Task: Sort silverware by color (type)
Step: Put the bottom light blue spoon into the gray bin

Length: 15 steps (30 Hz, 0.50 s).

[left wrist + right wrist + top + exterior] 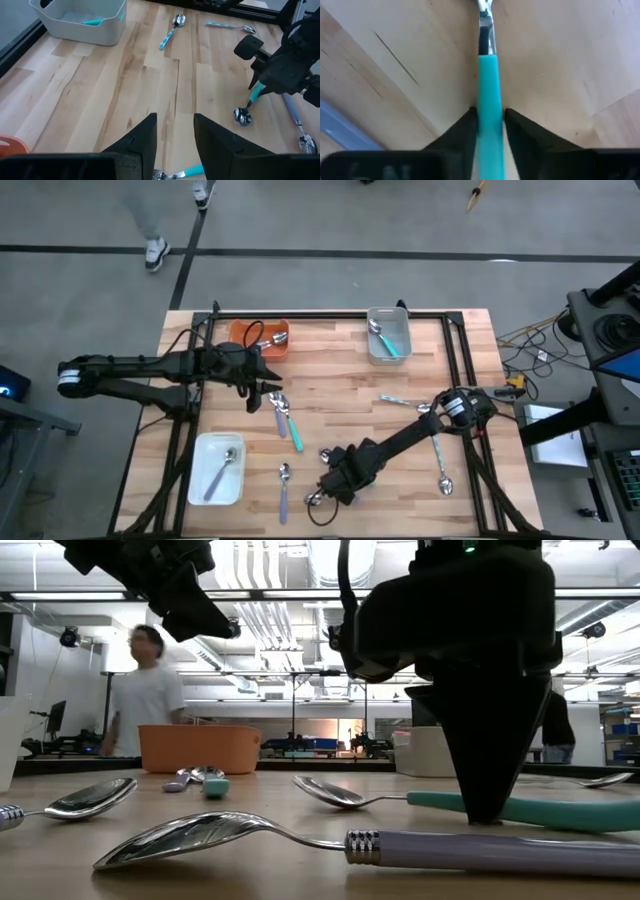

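Note:
A teal-handled spoon (489, 95) lies flat on the wooden table near its front edge, and my right gripper (345, 478) is shut on its handle from above. The spoon's shiny bowl (330, 792) rests on the wood. My left gripper (175, 142) hangs open above the table's left middle, holding nothing, beside another teal spoon (287, 422). A lavender spoon (400, 845) lies close to the held one. More spoons (441, 468) lie scattered on the right. One teal spoon lies in the grey tray (388, 338) and one lavender spoon in the white tray (217, 470). My right gripper pinches the teal spoon's handle (489, 115) between its two fingers (465, 132), one on each long side. The fingers point straight down and lie across the handle. The spoon lies level on the table, bowl and handle both on the wood.
An orange tray (262, 338) stands at the far left and the grey tray at the far right. The white tray is at the near left. A person (145, 690) stands beyond the table's far edge. Bare wood shows in the table's middle.

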### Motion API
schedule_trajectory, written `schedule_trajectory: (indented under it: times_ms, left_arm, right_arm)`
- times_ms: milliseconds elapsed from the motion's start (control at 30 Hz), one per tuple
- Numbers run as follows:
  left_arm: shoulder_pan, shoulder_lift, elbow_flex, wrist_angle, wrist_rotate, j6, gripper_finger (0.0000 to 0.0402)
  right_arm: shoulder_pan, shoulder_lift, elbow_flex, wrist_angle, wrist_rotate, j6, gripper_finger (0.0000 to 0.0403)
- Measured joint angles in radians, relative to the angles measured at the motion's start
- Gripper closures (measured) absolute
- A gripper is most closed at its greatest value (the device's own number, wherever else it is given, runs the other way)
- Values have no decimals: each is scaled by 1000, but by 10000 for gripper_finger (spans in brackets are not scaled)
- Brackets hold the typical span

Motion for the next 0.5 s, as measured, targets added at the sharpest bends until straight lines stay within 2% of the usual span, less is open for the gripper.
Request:
schedule_trajectory:
  times_ms: [100, 333, 500]
  left_arm:
    - [0, 0, 0, 0, 0, 0, 293]
    - [0, 0, 0, 7, -1, 6, 293]
    - [-1, -1, 0, 55, -104, 19, 293]
  right_arm:
    - [-4, 0, 0, -1, -5, -17, 356]
    - [-13, -10, 0, 7, -11, -21, 358]
    - [-33, -54, -6, -9, -5, -18, 358]
